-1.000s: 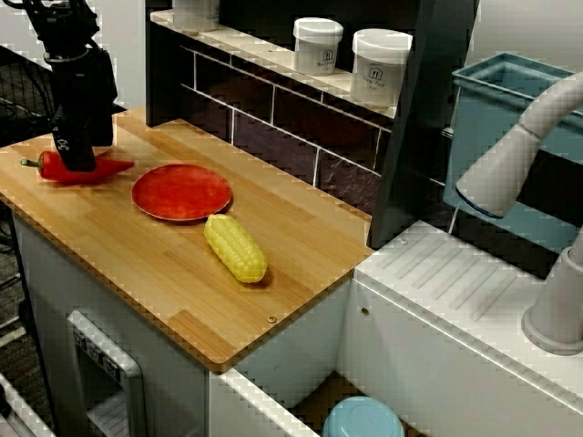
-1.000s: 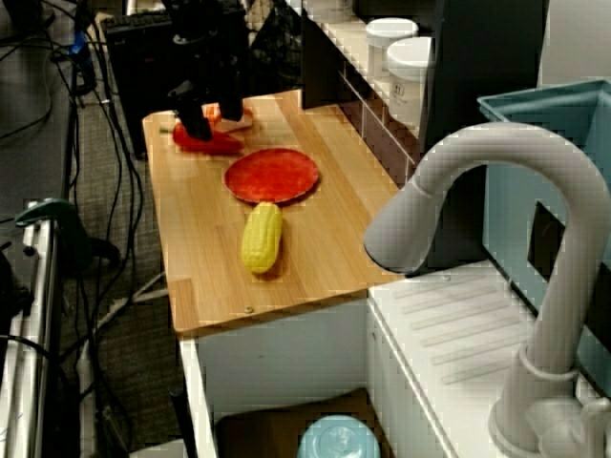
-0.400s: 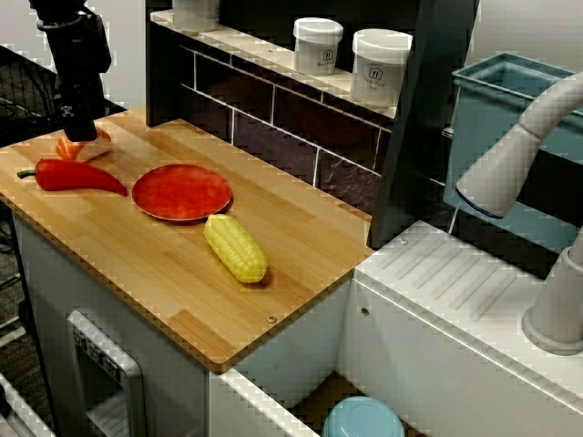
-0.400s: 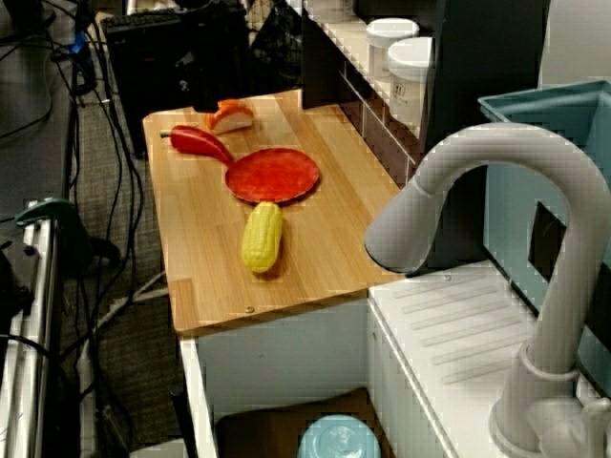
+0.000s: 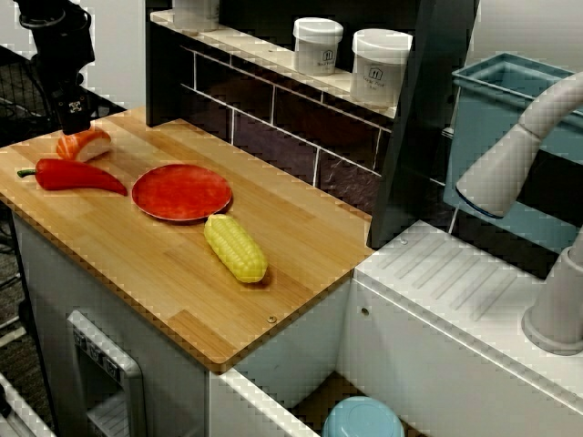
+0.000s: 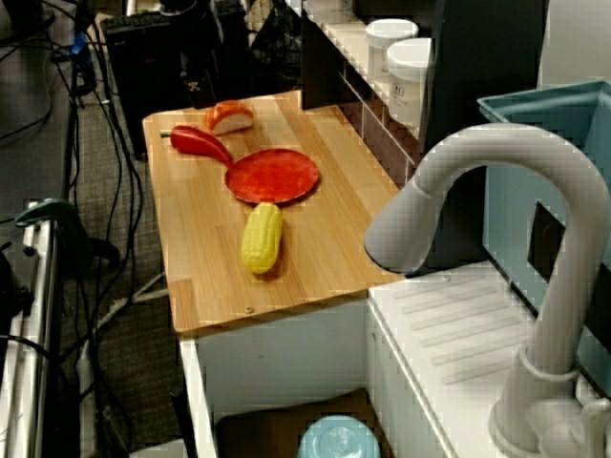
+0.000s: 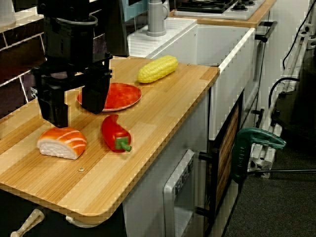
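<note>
Wood-topped table (image 7: 163,108) in a toy kitchen: the tool (image 7: 74,106) is held above its end, jaws apart and empty. A salmon sushi piece (image 7: 61,142) is seen just below one finger, and a red pepper (image 7: 115,133) is laid just beside it, under the other, its stem toward the table's end.

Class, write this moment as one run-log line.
gripper: open, empty | nearest: salmon piece | beside it: red pepper | also on counter: plate, corn

Even indoor light, soft short shadows, dark background, mild graininess, jagged edges, no glare
</note>
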`<state>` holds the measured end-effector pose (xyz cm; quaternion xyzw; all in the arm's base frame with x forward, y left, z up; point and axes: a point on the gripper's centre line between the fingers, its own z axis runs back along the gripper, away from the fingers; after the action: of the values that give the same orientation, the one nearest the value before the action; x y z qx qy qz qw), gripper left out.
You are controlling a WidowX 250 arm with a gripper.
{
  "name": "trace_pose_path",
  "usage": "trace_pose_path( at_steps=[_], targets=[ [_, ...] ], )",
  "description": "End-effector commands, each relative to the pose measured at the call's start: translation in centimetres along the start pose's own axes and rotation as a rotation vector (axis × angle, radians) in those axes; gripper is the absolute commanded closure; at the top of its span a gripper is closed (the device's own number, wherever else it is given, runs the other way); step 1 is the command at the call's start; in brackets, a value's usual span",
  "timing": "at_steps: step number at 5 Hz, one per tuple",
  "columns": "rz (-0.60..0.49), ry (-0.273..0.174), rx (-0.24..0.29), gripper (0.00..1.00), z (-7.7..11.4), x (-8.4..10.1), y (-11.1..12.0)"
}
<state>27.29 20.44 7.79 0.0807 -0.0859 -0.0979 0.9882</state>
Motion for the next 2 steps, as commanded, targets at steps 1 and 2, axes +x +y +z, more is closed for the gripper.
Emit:
trace_pose_path(
  at_steps=[1, 2],
  targets=[
    [0.249, 0.047, 0.058, 0.00, 1.84, 1.02, 0.23],
    [0.278, 0.042, 0.048, 0.00, 1.65, 1.19, 0.38]
  ],
)
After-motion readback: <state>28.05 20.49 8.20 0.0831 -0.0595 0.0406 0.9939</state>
